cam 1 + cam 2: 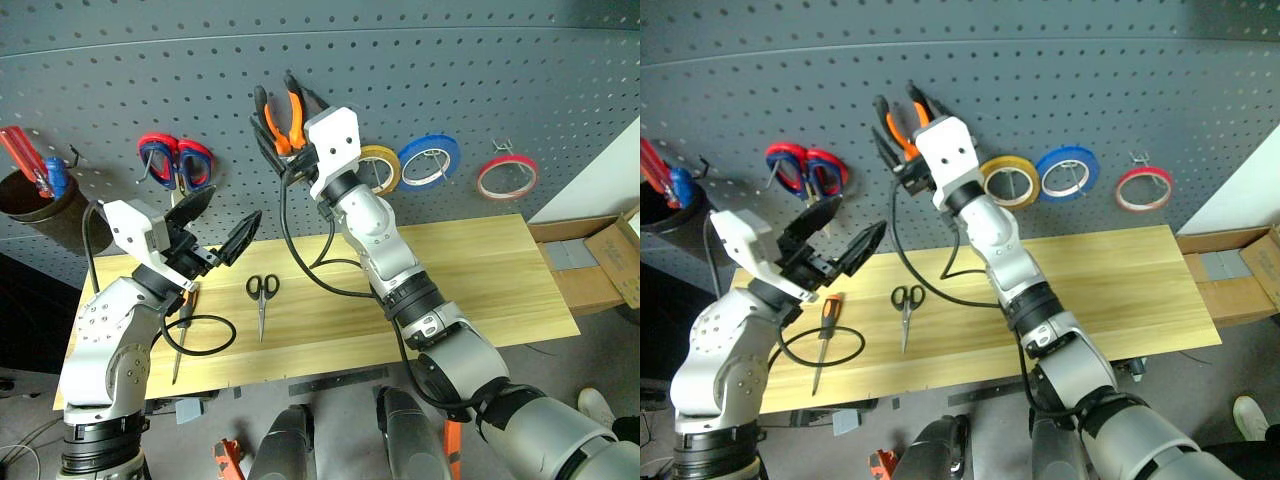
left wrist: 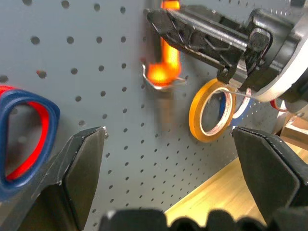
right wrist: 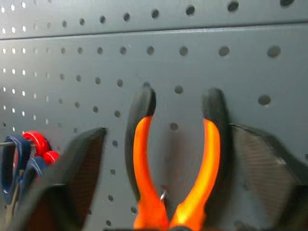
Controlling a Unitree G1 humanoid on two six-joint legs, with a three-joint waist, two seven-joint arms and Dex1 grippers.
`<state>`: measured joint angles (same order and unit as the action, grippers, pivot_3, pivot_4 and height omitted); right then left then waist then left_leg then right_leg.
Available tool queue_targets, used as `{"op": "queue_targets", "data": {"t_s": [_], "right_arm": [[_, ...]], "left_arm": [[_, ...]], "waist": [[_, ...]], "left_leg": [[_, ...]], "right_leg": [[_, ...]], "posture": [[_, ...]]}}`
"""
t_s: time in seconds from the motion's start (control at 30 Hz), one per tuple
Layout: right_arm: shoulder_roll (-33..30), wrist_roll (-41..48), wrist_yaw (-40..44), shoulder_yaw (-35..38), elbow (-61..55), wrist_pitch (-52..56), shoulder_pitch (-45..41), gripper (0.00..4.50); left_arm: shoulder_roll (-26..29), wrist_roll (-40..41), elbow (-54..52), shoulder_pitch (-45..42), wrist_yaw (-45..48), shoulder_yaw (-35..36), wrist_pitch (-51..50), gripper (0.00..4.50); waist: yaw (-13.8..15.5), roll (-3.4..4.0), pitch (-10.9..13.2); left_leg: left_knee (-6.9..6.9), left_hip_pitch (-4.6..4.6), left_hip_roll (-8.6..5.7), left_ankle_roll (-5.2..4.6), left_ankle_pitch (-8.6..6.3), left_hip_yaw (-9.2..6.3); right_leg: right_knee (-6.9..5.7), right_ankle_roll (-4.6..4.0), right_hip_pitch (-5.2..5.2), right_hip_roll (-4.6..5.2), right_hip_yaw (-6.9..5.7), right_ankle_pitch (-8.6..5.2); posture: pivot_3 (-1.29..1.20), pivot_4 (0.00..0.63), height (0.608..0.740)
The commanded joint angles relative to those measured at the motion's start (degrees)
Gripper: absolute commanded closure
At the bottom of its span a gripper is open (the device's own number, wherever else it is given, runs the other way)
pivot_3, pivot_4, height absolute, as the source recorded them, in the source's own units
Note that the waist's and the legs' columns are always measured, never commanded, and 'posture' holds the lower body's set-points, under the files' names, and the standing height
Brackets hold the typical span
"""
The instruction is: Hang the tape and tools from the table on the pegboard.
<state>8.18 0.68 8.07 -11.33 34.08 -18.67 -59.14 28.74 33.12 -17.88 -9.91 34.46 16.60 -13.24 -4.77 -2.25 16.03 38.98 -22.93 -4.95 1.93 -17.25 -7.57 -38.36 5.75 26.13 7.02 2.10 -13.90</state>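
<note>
Nearest, small black-handled scissors (image 1: 262,297) and an orange-handled screwdriver (image 1: 184,325) lie lengthwise on the light wooden table (image 1: 480,270), just below the spread-fingered left gripper (image 1: 212,226), while the right gripper (image 1: 290,120) straddles, fingers apart, orange-and-black pliers (image 3: 175,163) hooked on the grey pegboard (image 1: 450,70).

Pliers (image 3: 173,159) hooked on pegboard (image 3: 96,48)

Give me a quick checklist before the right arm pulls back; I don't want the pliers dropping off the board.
1. Pliers hooked on the pegboard, handles up: ok.
2. Right claw open, its fingers on either side of the pliers: ok.
3. Fingers clear of the handles: cannot tell.
4. Left claw open, holding nothing: ok.
5. Black scissors and screwdriver on the table, not hung: not ok.
</note>
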Motion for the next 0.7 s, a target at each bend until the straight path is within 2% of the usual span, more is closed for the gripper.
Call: {"op": "queue_targets", "data": {"t_s": [0.03,0.13,0.3,0.43,0.5,0.53,0.67,0.7], "right_arm": [[2.02,-0.42,-1.75,0.7,-7.19,1.54,1.91,0.04],[0.65,-0.42,-2.32,1.07,-14.87,4.73,3.88,0.04],[-4.08,4.64,2.1,2.48,-36.19,16.92,10.35,0.04],[-13.47,16.12,12.05,1.55,-51.96,38.64,17.3,0.04],[-19.25,21.55,15.17,1.45,-58.01,50.53,20.55,0.04],[-21.92,23.91,16.15,1.61,-60.03,55.73,21.9,0.04],[-27.03,30.42,17.64,2.68,-64.3,67.79,24.76,0.04],[-28.21,30.93,18.15,2.23,-65.14,69.38,25.77,0.04]], "left_arm": [[0.08,-0.95,-0.98,-0.02,-0.32,-0.06,0.71,0.0],[0.12,-2.05,-0.77,0.42,-0.83,-0.65,0.26,0.0],[1.03,-4.49,-1.44,4.23,-3.36,-2.72,-5.43,0.0],[2.56,-4.32,-4.92,10.51,-3.24,-4.86,-11.94,0.0],[2.89,-7.4,-5.92,12.09,-7.27,-6.22,-15.49,0.0],[3.02,-9.81,-5.56,11.94,-11.59,-7.02,-20.52,0.0],[2.42,-14.51,-4.07,10.85,-18.67,-10.08,-30.88,0.0],[2.54,-16.24,-2.54,9.93,-19.27,-12.86,-33.12,0.0]], "waist": [[0.07,0.0,0.0],[0.12,0.0,0.0],[0.15,0.01,0.0],[0.25,0.01,0.0],[0.52,0.01,0.0],[0.7,0.01,0.0],[1.13,0.01,0.0],[1.35,0.02,0.0]], "left_leg": [[0.01,0.02,0.0,0.02,0.01,-0.01],[0.01,0.06,0.01,0.04,0.02,0.0],[0.02,0.05,0.01,0.04,0.02,0.01],[0.0,0.06,0.04,0.04,0.02,0.0],[-0.02,0.06,0.07,0.02,0.01,0.01],[-0.01,0.05,0.07,0.01,0.01,0.02],[0.0,0.15,0.14,-0.11,-0.04,0.14],[0.0,0.2,0.17,-0.12,-0.05,0.19]], "right_leg": [[-0.13,0.0,0.01,0.0,0.0,0.0],[-0.23,0.0,0.03,0.0,0.0,0.0],[-0.27,0.0,0.05,0.0,0.01,0.0],[-0.26,-0.01,0.03,-0.01,0.02,0.0],[-0.25,-0.01,0.02,-0.03,0.03,-0.01],[-0.25,-0.02,0.02,-0.03,0.04,-0.01],[-0.39,-0.09,0.01,-0.09,0.07,0.03],[-0.45,-0.1,0.01,-0.1,0.07,0.04]], "posture": [[0.07,0.233,0.74],[0.06,0.235,0.74],[0.06,0.246,0.74],[0.04,0.261,0.74],[0.04,0.269,0.74],[0.03,0.27,0.74],[0.02,0.279,0.74],[0.02,0.28,0.74]]}}
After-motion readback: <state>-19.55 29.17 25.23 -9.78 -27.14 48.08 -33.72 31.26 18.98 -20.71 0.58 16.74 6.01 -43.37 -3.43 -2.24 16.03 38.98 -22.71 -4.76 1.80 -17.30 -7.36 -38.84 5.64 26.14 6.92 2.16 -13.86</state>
